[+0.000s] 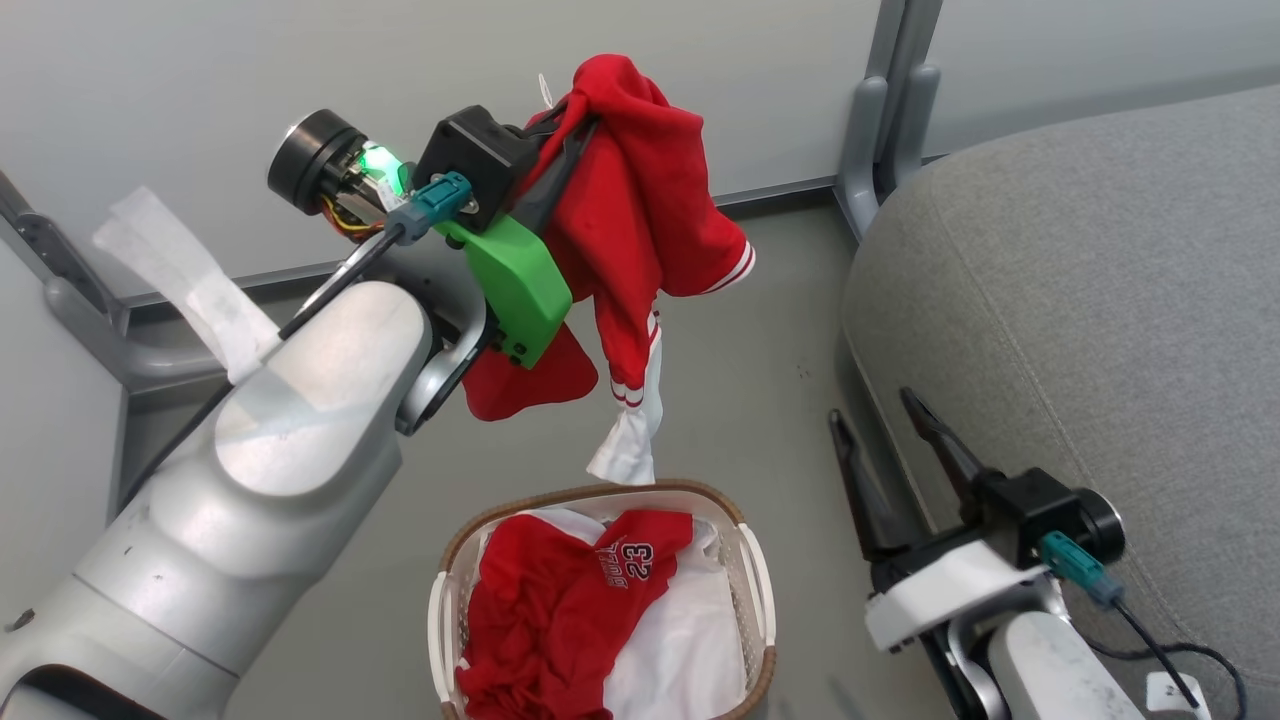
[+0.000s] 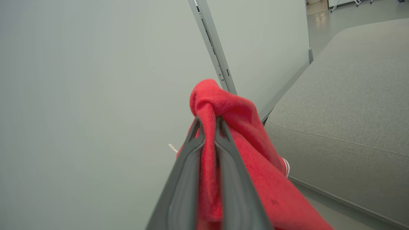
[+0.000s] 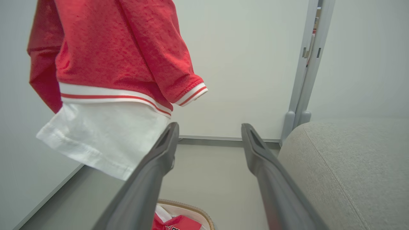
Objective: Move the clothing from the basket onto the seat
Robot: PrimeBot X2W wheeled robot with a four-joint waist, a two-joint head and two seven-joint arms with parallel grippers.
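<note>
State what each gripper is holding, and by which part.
Left gripper pinches a bunched fold of the red garment; right gripper holds nothing.

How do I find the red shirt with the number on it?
Look left of the big grey couch to the little white basket on the floor. The red shirt lies crumpled inside it, on top of white cloth. Unlike the red top hanging in the air above, it has a white 23 printed on it.
</note>
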